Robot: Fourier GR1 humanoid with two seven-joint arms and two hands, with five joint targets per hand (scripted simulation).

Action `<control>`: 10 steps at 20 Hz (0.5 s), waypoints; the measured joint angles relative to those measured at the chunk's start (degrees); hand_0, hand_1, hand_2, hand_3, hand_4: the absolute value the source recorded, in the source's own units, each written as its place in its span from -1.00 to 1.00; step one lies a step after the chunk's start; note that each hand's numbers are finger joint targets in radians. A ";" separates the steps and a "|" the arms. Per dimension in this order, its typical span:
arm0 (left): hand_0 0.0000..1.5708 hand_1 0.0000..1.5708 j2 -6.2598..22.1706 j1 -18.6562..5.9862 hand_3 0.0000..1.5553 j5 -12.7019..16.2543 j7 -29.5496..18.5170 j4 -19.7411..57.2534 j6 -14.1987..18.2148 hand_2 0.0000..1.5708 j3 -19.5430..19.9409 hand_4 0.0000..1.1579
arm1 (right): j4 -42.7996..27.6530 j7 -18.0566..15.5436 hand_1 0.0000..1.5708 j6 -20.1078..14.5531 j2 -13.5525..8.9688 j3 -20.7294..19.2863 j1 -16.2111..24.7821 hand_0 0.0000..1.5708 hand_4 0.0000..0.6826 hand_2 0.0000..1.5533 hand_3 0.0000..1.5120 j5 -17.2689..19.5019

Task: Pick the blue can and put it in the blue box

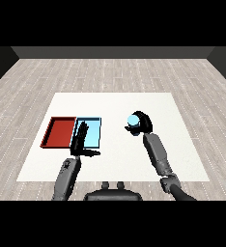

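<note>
A light blue can (133, 121) stands upright right of the table's middle. My right hand (143, 124) is curled round it from the right side, fingers and thumb wrapping the can. The light blue tray (93, 132) lies left of centre, with the red tray (58, 131) touching its left side. My left hand (80, 141) hovers over the blue tray's near left part, fingers straight and pointing away from me, thumb sticking out to the right; it holds nothing.
The white table (115, 106) spreads around the trays and the can. Bare table surface separates the can from the blue tray. A wooden floor (110, 72) lies beyond the table's far edge.
</note>
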 measured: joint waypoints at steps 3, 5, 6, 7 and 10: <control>-1.00 -1.00 -0.04 -1.19 -1.00 -0.17 0.12 1.46 0.86 -1.00 -0.80 -1.00 | -7.47 3.15 0.82 -5.28 2.26 5.81 3.26 0.82 0.93 0.86 0.88 -0.76; -1.00 -1.00 -0.06 -2.41 -1.00 0.29 -0.94 3.79 1.84 -1.00 -2.38 -1.00 | -10.32 3.79 0.81 -8.03 3.07 9.28 5.06 0.81 0.91 0.84 0.86 -1.28; -1.00 -1.00 -0.06 -2.95 -1.00 0.58 -0.93 4.27 1.75 -1.00 -2.44 -1.00 | -10.88 4.26 0.83 -8.57 3.35 9.73 4.95 0.83 0.92 0.84 0.86 -1.11; -1.00 -1.00 -0.07 -3.69 -1.00 0.99 -0.10 4.24 2.21 -1.00 -2.99 -1.00 | -12.41 5.16 0.83 -10.20 3.57 11.36 5.22 0.83 0.94 0.85 0.86 -1.60; -1.00 -1.00 -0.08 -5.70 -1.00 0.75 -1.11 7.12 4.96 -1.00 -5.40 -1.00 | -15.05 6.24 0.82 -13.36 3.99 15.35 6.35 0.82 0.96 0.86 0.86 -2.61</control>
